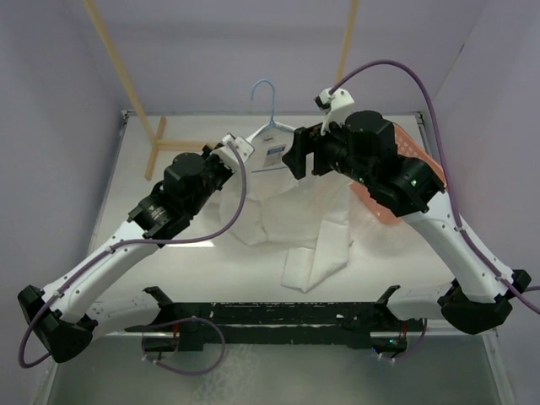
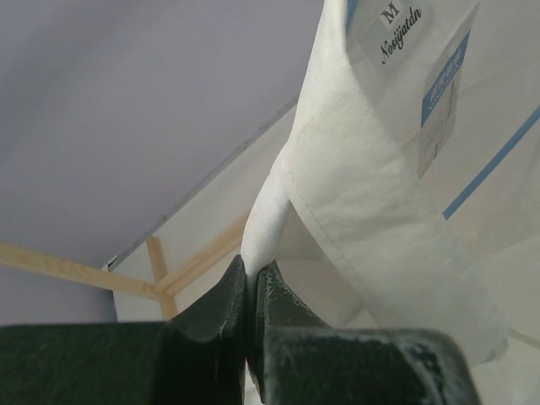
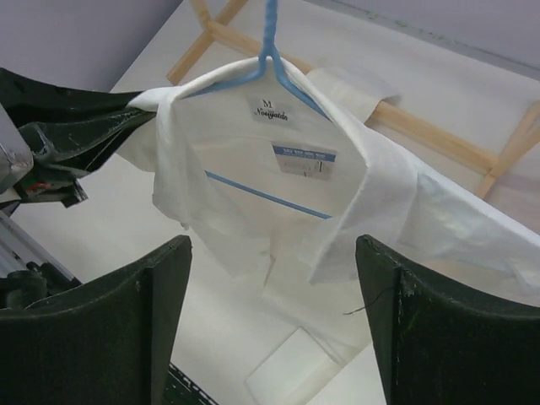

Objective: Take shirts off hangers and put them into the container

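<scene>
Two sets of jaws are placed at the collar. The left jaws are closed on a thin fold of the white collared shirt (image 2: 354, 169) at its shoulder edge. The right jaws are held wide apart in front of the open neck, and nothing is gripped between them.

The light-blue wire hanger (image 3: 268, 42) is lodged inside the shoulders with its hook raised above the collar. Whether the hook is hung on anything cannot be told. The lower part of the shirt is spread on the worktop (image 1: 396, 261). The orange-pink laundry basket (image 1: 375, 209) is set at the far right, just beside the cloth and largely hidden behind the right arm.

Several failures are judged possible:
- The pinched fold is slight, so it could be pulled out of the left jaws once the cloth is tensioned.
- If the right jaws are closed near the neck label (image 3: 304, 156), wire and cloth could be caught together, and the hanger would then be dragged along rather than freed.
- A sideways pull could leave the wire shoulder snagged in a sleeve.
- The trailing hem could be dragged over the worktop and left draped outside the basket rim.
</scene>
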Robot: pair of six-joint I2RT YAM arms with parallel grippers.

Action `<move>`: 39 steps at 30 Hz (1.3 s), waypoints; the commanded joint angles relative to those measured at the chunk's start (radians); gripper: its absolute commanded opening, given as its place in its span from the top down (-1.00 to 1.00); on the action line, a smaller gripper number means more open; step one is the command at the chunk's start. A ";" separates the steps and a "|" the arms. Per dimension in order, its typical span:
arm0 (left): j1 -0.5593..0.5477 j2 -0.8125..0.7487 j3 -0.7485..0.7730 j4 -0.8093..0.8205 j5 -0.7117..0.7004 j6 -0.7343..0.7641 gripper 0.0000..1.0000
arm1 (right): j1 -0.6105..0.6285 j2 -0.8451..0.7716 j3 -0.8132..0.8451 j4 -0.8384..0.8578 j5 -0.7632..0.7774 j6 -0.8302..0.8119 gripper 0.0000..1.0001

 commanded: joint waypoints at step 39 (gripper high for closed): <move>-0.021 -0.172 -0.066 0.094 0.014 -0.005 1.00 | 0.138 -0.166 -0.164 0.010 0.686 -0.129 0.94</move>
